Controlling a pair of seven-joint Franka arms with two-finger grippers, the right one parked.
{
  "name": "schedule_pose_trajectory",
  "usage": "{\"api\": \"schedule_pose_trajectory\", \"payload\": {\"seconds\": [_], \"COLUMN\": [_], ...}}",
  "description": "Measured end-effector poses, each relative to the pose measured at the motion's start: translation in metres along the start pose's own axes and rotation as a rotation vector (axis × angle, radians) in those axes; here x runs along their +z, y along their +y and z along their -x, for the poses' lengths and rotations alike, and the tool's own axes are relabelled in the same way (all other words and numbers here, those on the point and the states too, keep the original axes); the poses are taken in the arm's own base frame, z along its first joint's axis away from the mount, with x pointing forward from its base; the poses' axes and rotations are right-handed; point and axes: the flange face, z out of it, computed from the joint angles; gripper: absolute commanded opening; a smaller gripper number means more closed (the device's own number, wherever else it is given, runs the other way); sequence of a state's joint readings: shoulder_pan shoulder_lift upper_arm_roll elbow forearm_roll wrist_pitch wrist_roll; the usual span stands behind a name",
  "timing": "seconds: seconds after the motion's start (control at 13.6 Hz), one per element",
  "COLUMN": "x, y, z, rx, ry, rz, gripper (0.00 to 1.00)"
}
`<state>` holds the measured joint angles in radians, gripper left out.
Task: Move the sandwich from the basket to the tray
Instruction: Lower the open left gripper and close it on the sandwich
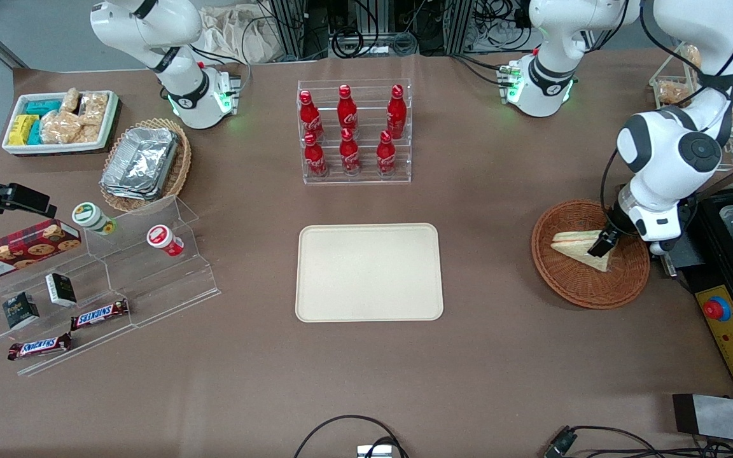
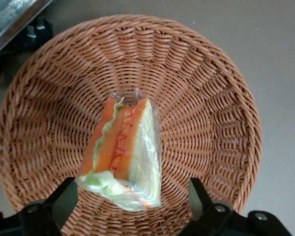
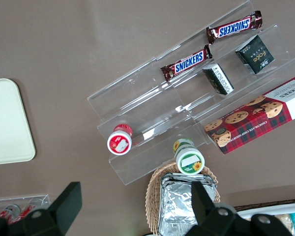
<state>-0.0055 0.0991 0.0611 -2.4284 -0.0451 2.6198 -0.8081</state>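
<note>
Both fingers of my gripper (image 2: 130,206) stand spread open, above the sandwich (image 2: 122,155), not touching it. Sandwich lies in the basket (image 1: 570,286), well apart from the bare tray (image 1: 369,272).

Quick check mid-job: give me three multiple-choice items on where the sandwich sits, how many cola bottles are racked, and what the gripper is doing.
1. Where is the sandwich?
A. on the tray
B. in the basket
C. on the bare table

2. How many red cola bottles stand in the clear rack?
A. four
B. six
C. eight

3. What is the gripper doing?
A. open, fingers above the sandwich
B. shut and lifting it
C. open over the tray

Answers:
1 B: the wrist view shows it lying on the weave of the basket, while the tray holds nothing.
2 B: two rows of three.
3 A: both fingers stand apart, the wrapped wedge below them in the basket.
</note>
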Motion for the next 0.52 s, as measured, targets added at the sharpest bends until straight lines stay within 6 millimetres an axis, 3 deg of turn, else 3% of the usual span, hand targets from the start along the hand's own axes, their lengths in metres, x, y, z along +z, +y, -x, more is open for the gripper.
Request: {"api": "schedule_pose_trajectory", "payload": {"seconds": [0.44, 0.52], "x": [0.022, 0.024], "y": [-0.003, -0.004], "z": [0.001, 0.001], "rx": [-0.006, -0.006], "ry": [0.011, 0.011], "rz": [0.007, 0.006], "gripper": [1.00, 0.95]}}
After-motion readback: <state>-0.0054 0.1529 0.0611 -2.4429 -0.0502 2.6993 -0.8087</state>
